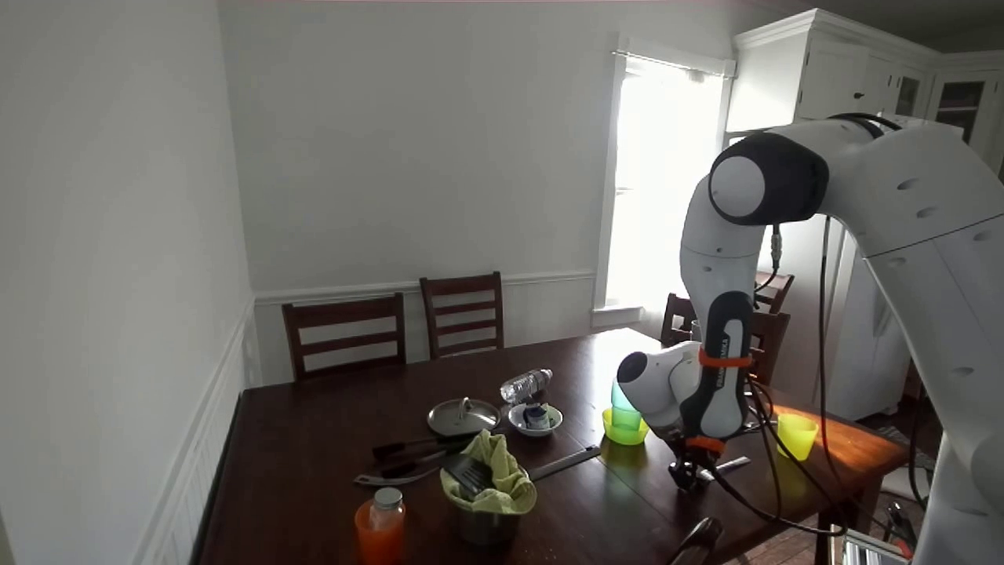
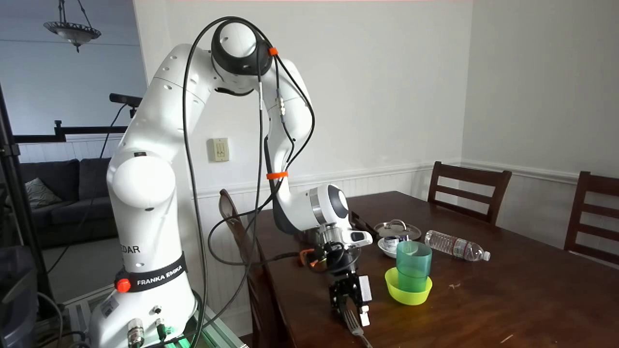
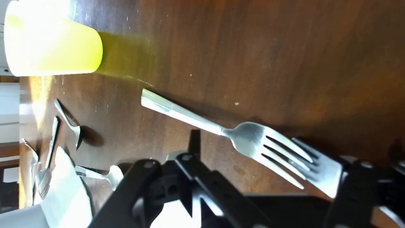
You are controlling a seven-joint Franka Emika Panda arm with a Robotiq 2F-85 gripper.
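A silver four-tined metal fork (image 3: 240,136) lies on the dark brown wooden tabletop (image 2: 498,309), right at the tips of the black two-fingered gripper (image 2: 350,311). From where I stand, the tined head is the end nearest the gripper, while the handle points away, toward an upright translucent yellow plastic tumbler (image 1: 797,435). In the wrist view the fork's long axis slants, running more along the line from finger to finger than squarely across it, with the tines close by one finger. I can't tell whether they touch. The gripper hangs low with its fingers well apart, and I see nothing clasped between them.

A silver metal spoon (image 3: 115,175) lies with other loose cutlery (image 3: 77,129) a little farther out, near the yellow tumbler. Off to another side of the gripper, a teal plastic tumbler (image 2: 413,266) stands in a round yellow-green bowl (image 2: 408,297). Beyond them a clear plastic water bottle (image 2: 454,245) rests on its side, near a small white bowl (image 1: 533,433) and a round metal lid with a loop handle (image 1: 451,420). Well apart from the fork, a metal pot (image 1: 482,527) carries a pale green cloth (image 1: 506,471) and a black slotted spatula (image 1: 468,475), with an orange cup (image 1: 379,541) near it.
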